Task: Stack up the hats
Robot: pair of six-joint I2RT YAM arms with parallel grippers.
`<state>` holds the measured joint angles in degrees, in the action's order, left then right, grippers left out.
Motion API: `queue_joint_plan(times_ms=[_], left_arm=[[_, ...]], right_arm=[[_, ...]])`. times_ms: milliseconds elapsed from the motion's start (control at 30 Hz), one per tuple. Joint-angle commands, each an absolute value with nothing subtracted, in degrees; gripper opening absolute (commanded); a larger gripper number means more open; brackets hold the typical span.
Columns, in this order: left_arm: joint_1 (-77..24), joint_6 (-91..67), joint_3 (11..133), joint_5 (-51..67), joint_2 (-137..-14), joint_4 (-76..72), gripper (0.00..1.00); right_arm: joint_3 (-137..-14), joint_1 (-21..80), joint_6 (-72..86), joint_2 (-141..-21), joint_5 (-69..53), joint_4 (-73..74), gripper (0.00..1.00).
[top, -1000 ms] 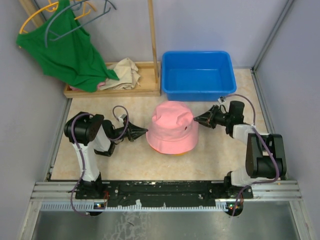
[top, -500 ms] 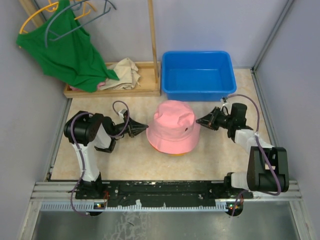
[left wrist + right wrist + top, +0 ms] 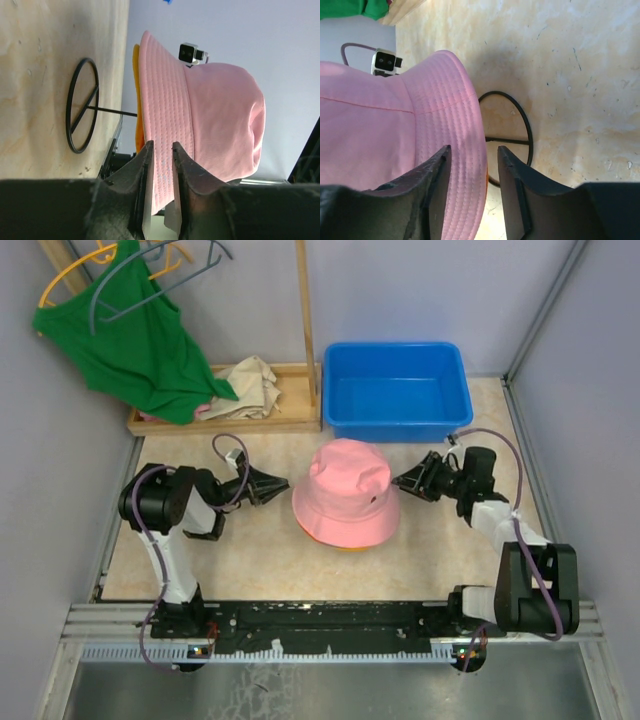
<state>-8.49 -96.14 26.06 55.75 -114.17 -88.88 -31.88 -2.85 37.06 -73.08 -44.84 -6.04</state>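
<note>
While the pink fabric bucket hat is sitting crown-up at the middle of the pale wooden tabletop, a sliver of an orange hat brim is peeking out beneath it. The stacking is looking close to finished, though any other hats underneath are hidden. The left gripper is hovering just beside the pink brim, jaws a narrow slit apart, gripping nothing. The right gripper is facing the opposite side, jaws moderately apart, apparently empty. The next move is probably calling for both arms to back straight away without snagging the floppy brim.
</note>
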Motion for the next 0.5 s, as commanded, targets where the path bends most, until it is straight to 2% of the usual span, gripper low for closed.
queue_joint_plan(times_ms=[0, 67, 267, 367, 467], left_arm=[[-6.71, -92.11, 27.73, 55.59, -113.0, -98.28, 0.29], [-6.05, -91.95, 29.6, 55.7, -113.39, -97.77, 0.33], [-3.95, -86.03, 33.66, 55.7, -110.43, -89.19, 0.34], [-3.29, -76.81, 35.22, 54.83, -104.96, -76.93, 0.35], [-3.35, -60.55, 37.76, 51.61, -95.83, -56.41, 0.43]], right_arm=[[-35.95, -3.18, 36.07, -70.14, -42.74, -6.43, 0.46], [-36.83, -3.26, 35.81, -69.74, -41.62, -5.23, 0.49], [-39.41, -3.95, 33.07, -68.72, -38.65, -0.67, 0.5], [-40.61, -4.48, 32.08, -67.63, -36.53, 1.49, 0.51], [-42.93, -4.56, 30.92, -67.28, -34.41, 4.75, 0.53]])
